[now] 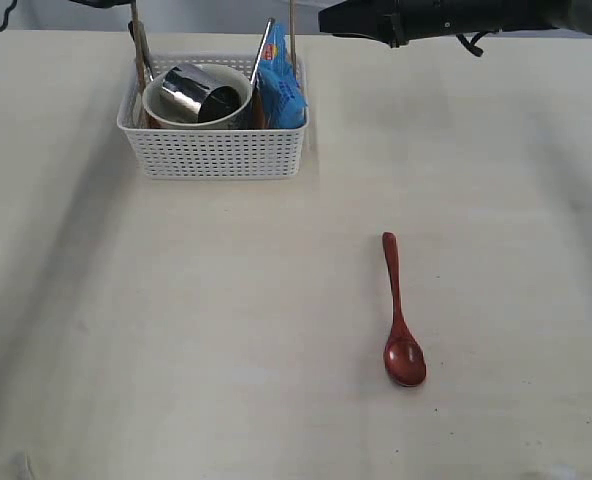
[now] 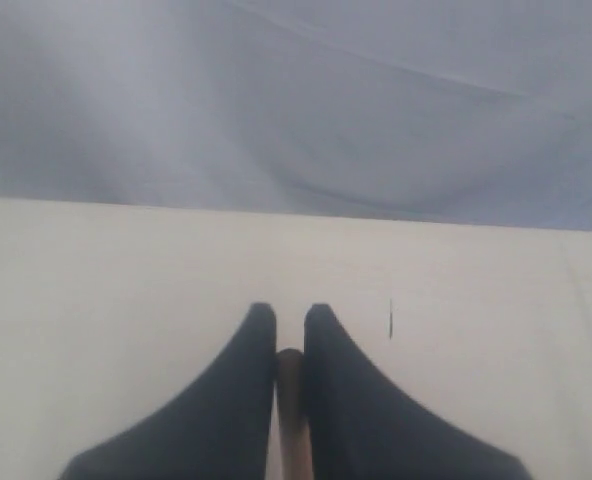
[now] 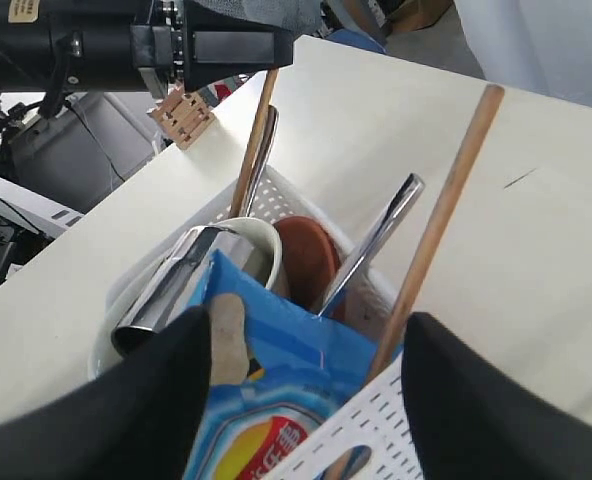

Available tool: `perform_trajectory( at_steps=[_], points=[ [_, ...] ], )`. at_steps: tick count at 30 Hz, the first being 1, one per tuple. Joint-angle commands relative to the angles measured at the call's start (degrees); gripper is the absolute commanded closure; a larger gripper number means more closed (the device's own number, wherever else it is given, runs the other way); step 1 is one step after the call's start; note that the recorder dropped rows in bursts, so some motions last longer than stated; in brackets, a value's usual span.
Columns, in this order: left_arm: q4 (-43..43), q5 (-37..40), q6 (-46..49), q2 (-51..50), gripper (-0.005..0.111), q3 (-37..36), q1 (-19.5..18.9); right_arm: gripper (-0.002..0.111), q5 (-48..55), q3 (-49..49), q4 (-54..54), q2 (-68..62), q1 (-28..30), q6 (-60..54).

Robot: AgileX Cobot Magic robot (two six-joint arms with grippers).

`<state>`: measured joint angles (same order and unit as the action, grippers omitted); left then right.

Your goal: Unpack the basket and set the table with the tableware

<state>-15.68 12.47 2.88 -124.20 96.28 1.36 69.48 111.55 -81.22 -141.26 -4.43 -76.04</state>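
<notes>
Chopstick (image 2: 294, 420) clenched in the left tool (image 2: 291, 318); right tool (image 3: 306, 390) open. A slanted lift could snag the basket (image 1: 213, 155) and tip the cup (image 1: 191, 90).

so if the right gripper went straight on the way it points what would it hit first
Most likely the blue chip bag, in the basket between the open fingers of the right gripper; the wooden chopstick beside one finger may brush too, depth unclear.

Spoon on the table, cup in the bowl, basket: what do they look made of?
Spoon: probably lacquered wood, dark red with a glossy highlight on its scoop.
Cup: polished steel, going by its mirror-like reflections.
Basket: white plastic, matte, with a moulded grid of small holes.
</notes>
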Motion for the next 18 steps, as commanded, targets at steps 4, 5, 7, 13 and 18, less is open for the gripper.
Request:
perform_trajectory(
  at_steps=[4, 5, 7, 13, 18],
  points=[
    [0.16, 0.14, -0.04, 3.86, 0.107, 0.20, -0.11, 0.054, 0.48, 0.36, -1.27, 0.68, 0.32, -0.17],
    [0.16, 0.37, -0.04, 4.42, 0.107, 0.20, -0.11, 0.054, 0.48, 0.36, -1.37, 0.68, 0.32, -0.17],
    [0.16, 0.92, -0.04, 5.89, 0.107, 0.20, -0.11, 0.054, 0.48, 0.36, -1.42, 0.68, 0.32, -0.17],
    [0.16, 2.77, -0.04, 10.09, 0.107, 0.20, -0.11, 0.054, 0.48, 0.36, -1.42, 0.68, 0.32, -0.17],
    [-0.01, 3.96, -0.04, 13.52, 0.107, 0.20, -0.11, 0.054, 0.48, 0.36, -1.56, 0.68, 0.32, -1.14]
  ],
)
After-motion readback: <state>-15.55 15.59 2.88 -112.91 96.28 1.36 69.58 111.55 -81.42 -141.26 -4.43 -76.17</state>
